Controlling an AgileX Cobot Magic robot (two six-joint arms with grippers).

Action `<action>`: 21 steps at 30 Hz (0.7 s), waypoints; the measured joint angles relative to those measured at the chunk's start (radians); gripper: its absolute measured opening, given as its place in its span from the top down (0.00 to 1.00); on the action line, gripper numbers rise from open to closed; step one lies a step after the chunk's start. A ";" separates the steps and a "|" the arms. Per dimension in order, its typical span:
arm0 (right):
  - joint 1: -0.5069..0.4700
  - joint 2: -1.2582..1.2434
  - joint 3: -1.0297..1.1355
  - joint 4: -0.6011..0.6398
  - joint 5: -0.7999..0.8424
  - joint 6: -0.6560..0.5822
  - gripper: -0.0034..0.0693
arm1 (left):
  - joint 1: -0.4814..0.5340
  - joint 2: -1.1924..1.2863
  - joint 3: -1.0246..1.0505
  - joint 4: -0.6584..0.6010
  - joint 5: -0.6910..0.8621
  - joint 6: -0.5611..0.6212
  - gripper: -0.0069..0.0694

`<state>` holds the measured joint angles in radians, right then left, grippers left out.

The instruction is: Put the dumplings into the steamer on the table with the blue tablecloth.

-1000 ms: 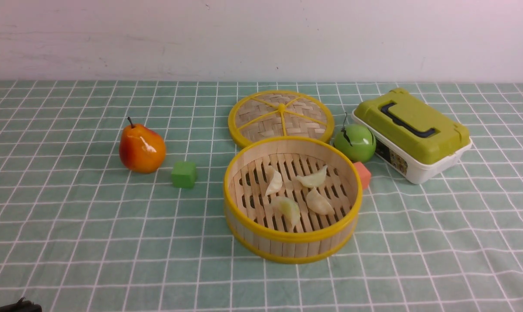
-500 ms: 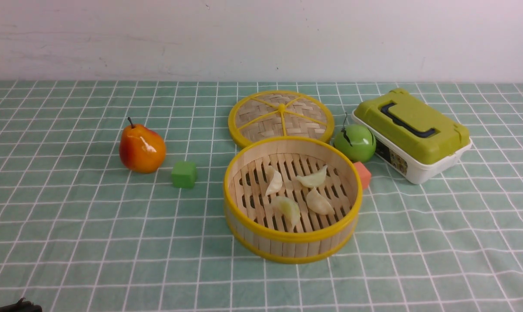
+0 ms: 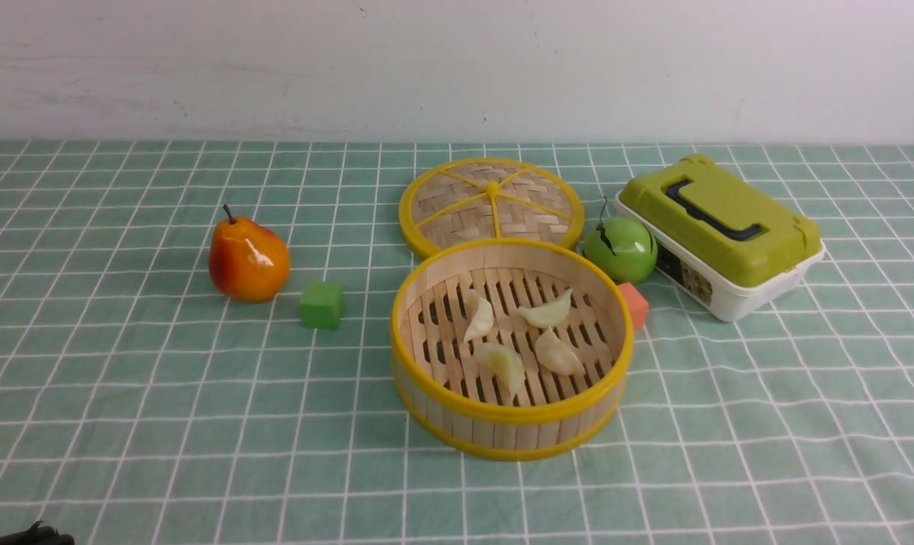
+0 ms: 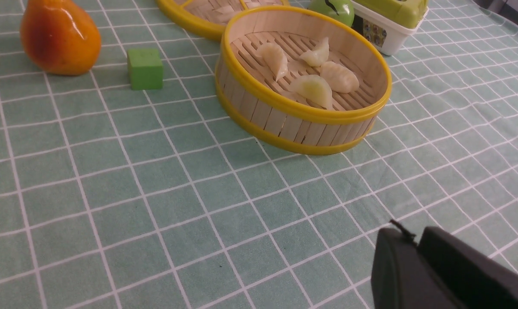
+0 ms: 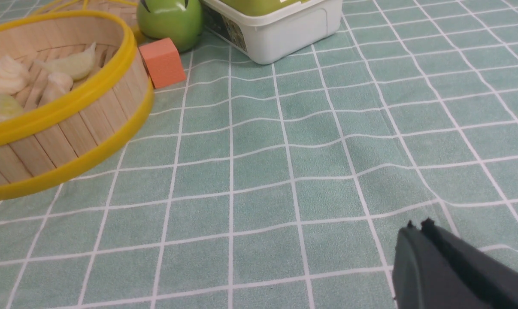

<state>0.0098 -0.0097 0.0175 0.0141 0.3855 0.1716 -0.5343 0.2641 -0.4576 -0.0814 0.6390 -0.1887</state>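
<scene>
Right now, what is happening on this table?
Nothing is being handled. All four dumplings lie inside the steamer, and its lid rests flat on the cloth behind it. The left gripper and the right gripper are both drawn back near the table's front, shut and holding nothing. By how things lie, the job looks finished.

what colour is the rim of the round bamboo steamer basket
Bright yellow, over pale wood slats; the round bamboo steamer basket shows best in the front view.
</scene>
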 joint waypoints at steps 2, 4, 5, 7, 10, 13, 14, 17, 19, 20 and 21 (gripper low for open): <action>0.000 0.000 0.000 0.000 0.000 0.000 0.97 | 0.000 0.000 0.000 0.000 0.000 0.000 0.82; 0.000 0.000 0.000 0.000 0.000 0.000 0.97 | 0.000 0.000 0.000 0.000 0.000 0.000 0.81; 0.000 0.000 0.000 0.000 0.000 0.000 0.97 | 0.000 0.000 0.000 0.000 0.000 0.000 0.81; 0.000 0.000 0.000 0.000 0.001 0.000 0.97 | 0.000 0.000 0.000 0.000 0.000 0.000 0.81; 0.000 0.000 0.000 0.000 0.002 0.001 0.96 | 0.000 -0.002 0.012 0.016 -0.012 -0.001 0.81; 0.000 0.000 0.000 0.000 0.002 0.001 0.96 | 0.004 -0.006 0.050 0.012 -0.068 -0.001 0.82; 0.000 0.000 0.000 0.000 0.002 0.001 0.95 | 0.026 -0.014 0.091 0.011 -0.143 -0.001 0.85; -0.001 0.000 0.000 0.000 0.002 0.001 0.95 | 0.114 -0.045 0.179 0.012 -0.300 -0.001 0.93; -0.001 0.000 0.000 0.000 0.002 0.001 0.95 | 0.192 -0.075 0.247 0.012 -0.408 -0.006 0.93; -0.001 0.000 0.000 0.000 0.002 0.001 0.95 | 0.244 -0.094 0.291 0.017 -0.467 -0.013 0.93; -0.001 0.000 0.000 0.000 0.002 0.001 0.95 | 0.279 -0.116 0.319 0.021 -0.496 -0.016 0.93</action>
<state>0.0088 -0.0097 0.0175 0.0141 0.3876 0.1728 -0.2556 0.1482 -0.1386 -0.0602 0.1432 -0.2044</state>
